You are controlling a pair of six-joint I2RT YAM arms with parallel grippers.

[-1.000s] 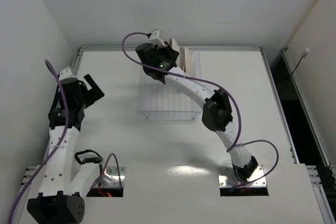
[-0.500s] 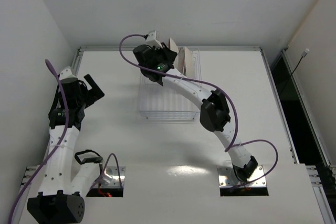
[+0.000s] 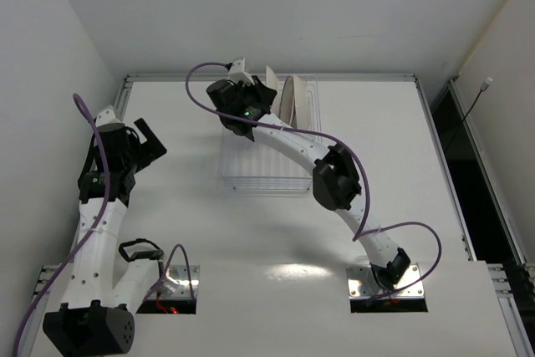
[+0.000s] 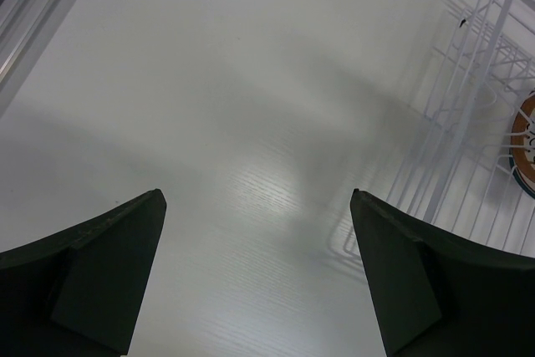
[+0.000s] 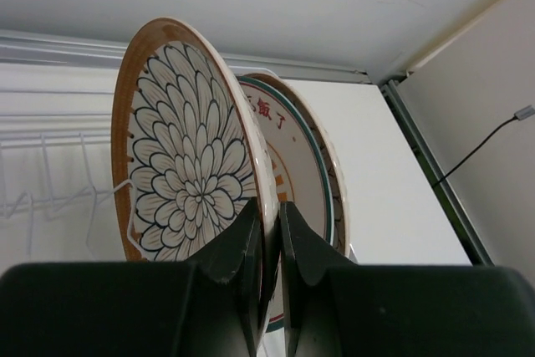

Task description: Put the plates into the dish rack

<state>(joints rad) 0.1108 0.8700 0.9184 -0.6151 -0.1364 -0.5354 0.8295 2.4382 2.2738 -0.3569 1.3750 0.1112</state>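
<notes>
Right gripper (image 5: 269,211): fingers pressed together on the lower rim of the petal plate (image 5: 192,173), one finger on each face.
Left gripper (image 4: 257,196): jaws spread wide, nothing between them, hanging over bare table (image 3: 376,148) well to the left of the dish rack (image 3: 267,169).
Held plate, place: at the far end of the dish rack, over the wire slots; whether its rim sits down in a slot cannot be told.
Held plate, facing: upright on edge, brown-and-white petal face turned to the left of the right wrist view, white back toward the other plates.
Held plate, axis: in the top view its edge runs roughly far to near, leaning a little.
Close behind: a second plate (image 5: 297,165) with a dark rim and orange centre, standing parallel just beside the held one; touching or apart, unclear.
Further behind: a third plate (image 5: 338,181), only a sliver of rim showing.
In the way: thin white upright prongs on the petal side.
Overhead: purple cable (image 3: 191,81) loops off the right wrist, beyond the rack's far left corner.
</notes>
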